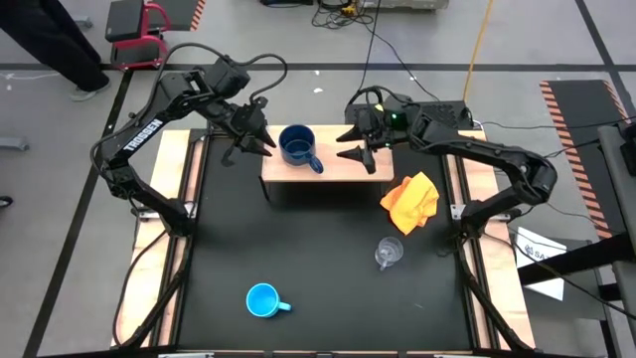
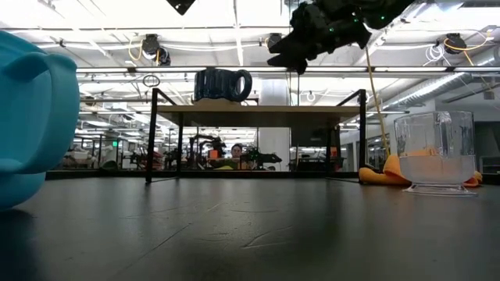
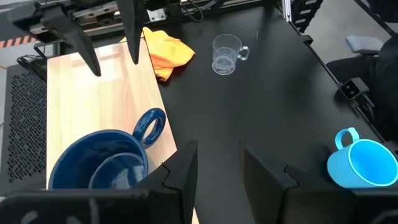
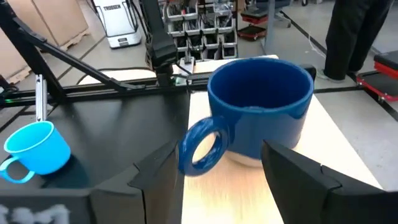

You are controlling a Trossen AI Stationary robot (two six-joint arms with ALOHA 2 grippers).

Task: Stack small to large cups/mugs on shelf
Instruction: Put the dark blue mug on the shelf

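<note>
The large navy-blue mug point(image 1: 295, 145) stands upright on its base on the left part of the shelf's wooden top board point(image 1: 343, 171), its handle point(image 4: 200, 148) toward the table's near right corner. My right gripper point(image 1: 344, 145) hovers open over the shelf just right of the mug, apart from it. My left gripper point(image 1: 256, 139) hangs open above the shelf's left end, nothing between its fingers point(image 3: 181, 173). The light-blue mug point(image 1: 262, 299) stands near the front edge. The glass cup point(image 1: 389, 253) stands right of centre.
An orange-yellow cloth point(image 1: 410, 201) lies crumpled on the mat just right of the shelf, between it and the glass cup. Pale wooden planks point(image 1: 159, 249) run along both sides of the black mat. The right half of the shelf top point(image 3: 99, 106) is bare.
</note>
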